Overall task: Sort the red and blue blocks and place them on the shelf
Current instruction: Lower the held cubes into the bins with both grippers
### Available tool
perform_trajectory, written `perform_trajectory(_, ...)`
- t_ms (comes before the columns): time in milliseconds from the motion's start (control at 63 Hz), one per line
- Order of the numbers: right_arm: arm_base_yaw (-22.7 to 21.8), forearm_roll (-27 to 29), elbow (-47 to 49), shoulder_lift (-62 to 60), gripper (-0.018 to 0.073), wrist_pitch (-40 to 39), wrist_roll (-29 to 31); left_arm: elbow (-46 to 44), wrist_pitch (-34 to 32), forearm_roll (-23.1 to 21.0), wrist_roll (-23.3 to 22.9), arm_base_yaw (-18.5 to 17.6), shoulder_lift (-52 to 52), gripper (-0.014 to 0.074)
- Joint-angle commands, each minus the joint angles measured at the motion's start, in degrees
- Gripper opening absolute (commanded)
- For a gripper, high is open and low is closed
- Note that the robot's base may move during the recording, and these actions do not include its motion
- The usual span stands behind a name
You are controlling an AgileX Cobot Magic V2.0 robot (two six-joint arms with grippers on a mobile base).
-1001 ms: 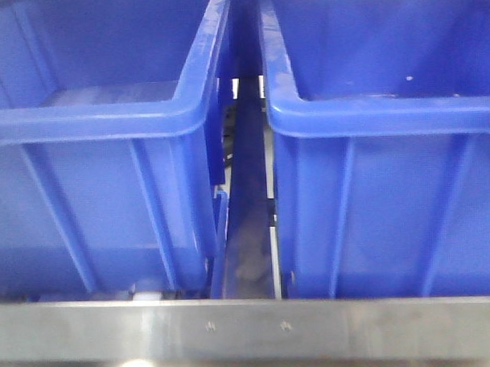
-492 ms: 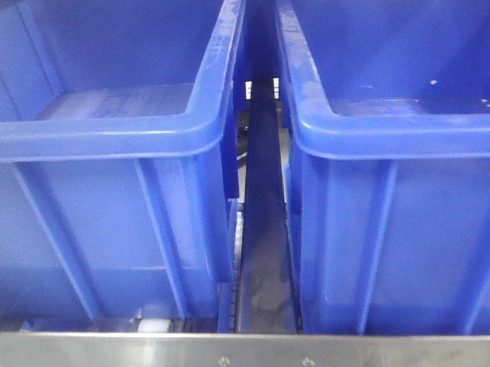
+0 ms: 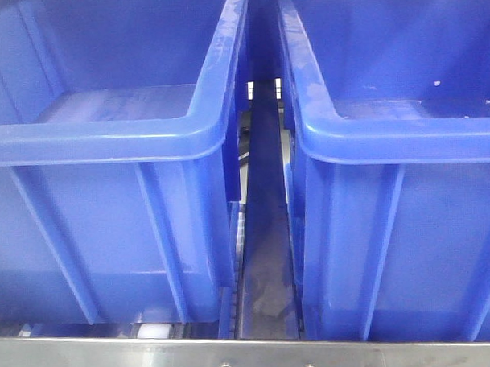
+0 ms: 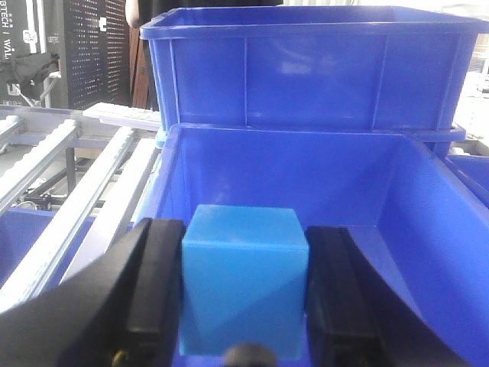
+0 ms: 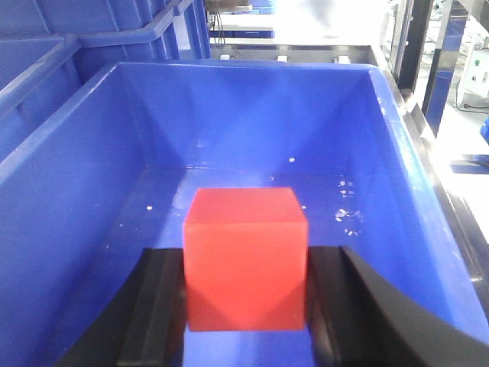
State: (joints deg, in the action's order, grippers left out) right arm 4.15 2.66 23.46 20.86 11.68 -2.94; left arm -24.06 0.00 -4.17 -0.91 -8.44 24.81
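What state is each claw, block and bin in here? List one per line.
Left claw: shut on the blue block, above a bin.
Right claw: shut on the red block.
Left bin: on the shelf, no contents visible.
Right bin: on the shelf, only white specks visible inside.

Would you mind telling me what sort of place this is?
Probably a warehouse or factory picking area: big blue bins sit on a roller rack with a steel lip, and a black pegboard stands behind.
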Motion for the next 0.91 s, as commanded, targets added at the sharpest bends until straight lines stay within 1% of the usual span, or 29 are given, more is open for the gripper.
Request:
perform_trajectory(0,-0.3,0.1,1.6,0.2,0.0375,-5.3,0.4,-1.7,-4.8,-0.4,-0.1,-0.1,0.1,0.0321)
perform_trajectory(889,-0.3,0.1,1.6,0.2,0.0375,-5.2,0.4,-1.7,-4.9,-0.4,-0.1,-0.1,0.1,0.0321)
